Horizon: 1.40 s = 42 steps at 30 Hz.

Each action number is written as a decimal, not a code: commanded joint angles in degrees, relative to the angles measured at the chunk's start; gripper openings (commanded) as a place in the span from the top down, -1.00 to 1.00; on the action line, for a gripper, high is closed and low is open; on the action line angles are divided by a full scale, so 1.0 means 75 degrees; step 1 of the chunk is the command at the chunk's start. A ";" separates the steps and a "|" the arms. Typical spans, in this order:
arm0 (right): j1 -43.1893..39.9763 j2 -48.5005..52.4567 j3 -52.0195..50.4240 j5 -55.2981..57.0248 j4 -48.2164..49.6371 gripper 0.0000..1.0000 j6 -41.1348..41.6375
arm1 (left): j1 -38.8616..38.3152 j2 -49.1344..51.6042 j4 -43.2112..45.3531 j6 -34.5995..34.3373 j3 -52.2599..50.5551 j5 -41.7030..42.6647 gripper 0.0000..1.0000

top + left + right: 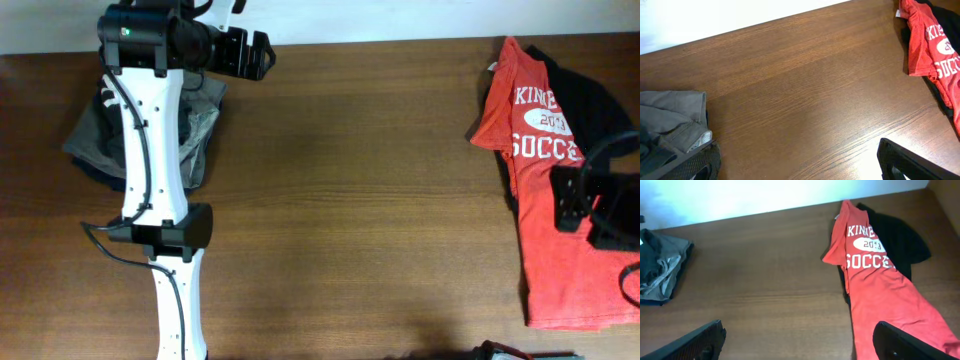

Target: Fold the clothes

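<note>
Lying creased, red shirt [550, 235] atop likely black shirt [597, 105]; left gripper [796, 166], right gripper [796, 342] splayed.

White left arm [135, 130] with black joints [172, 232], cable [147, 160] and hand [262, 55].

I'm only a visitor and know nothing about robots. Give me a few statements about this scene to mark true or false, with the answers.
1. The red shirt lies partly over a black shirt. True.
2. The left gripper is holding the grey pile. False: its jaws are open and empty, and the pile lies on the table next to it.
3. The red shirt is neatly folded. False: it lies stretched out, bunched at the top.
4. The right gripper is open. True.
</note>
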 commanded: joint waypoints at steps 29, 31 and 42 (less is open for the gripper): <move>0.1818 -0.5951 -1.1071 -0.0035 1.0022 -0.97 -0.0070 | -0.0029 -0.0009 -0.0012 0.0009 0.0061 -0.0003 -0.98; 0.1900 -0.6671 -1.2482 0.0102 1.0914 -0.97 -0.0076 | -0.0029 -0.0009 -0.0012 0.0009 0.0061 -0.0003 -0.98; 0.2139 -0.9308 -1.6285 0.0221 1.2383 -0.97 -0.0096 | -0.0029 -0.0009 -0.0012 0.0009 0.0061 -0.0003 -0.98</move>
